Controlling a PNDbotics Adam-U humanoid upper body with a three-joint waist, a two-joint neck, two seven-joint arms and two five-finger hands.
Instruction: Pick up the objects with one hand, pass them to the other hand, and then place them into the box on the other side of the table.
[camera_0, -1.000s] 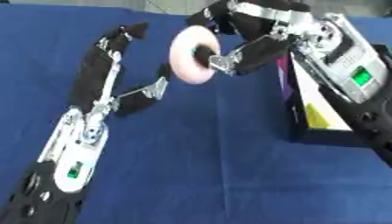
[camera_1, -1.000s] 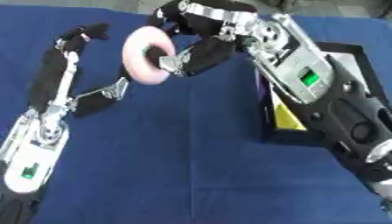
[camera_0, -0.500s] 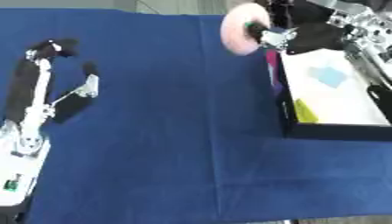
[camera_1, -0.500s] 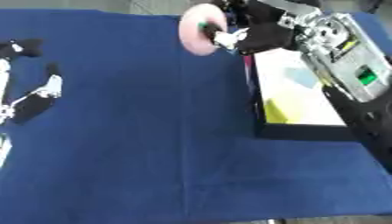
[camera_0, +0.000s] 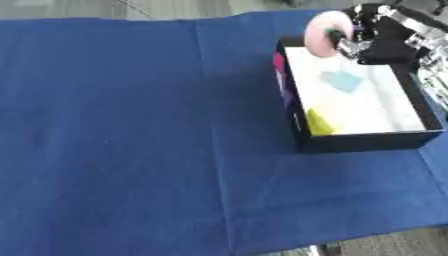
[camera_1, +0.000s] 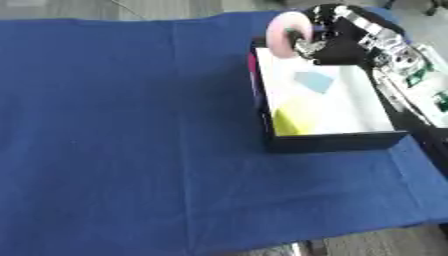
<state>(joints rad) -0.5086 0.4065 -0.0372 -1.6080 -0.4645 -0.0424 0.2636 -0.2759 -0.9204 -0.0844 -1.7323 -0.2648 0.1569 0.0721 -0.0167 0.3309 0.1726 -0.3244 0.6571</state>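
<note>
Right hand (camera_0: 378, 42) curled round pink ring (camera_0: 320, 33), above far edge of box (camera_0: 363, 141), near tablecloth's (camera_0: 131, 125) right edge.

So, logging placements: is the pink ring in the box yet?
Not yet. The pink ring is held by the right hand above the box's far edge.

Things before me, apart from the work:

1. Blue cloth (camera_0: 131, 130). It covers the whole surface I look down on, from the far edge to the near one. One fold line runs from far to near through its middle, and a fainter crease crosses it.
2. Grey floor (camera_0: 79, 7). It shows as a strip beyond the cloth's far edge and again past the near right corner.
3. A small pale piece (camera_0: 320, 248) sits just below the cloth's near edge. I cannot make out its shape.
</note>
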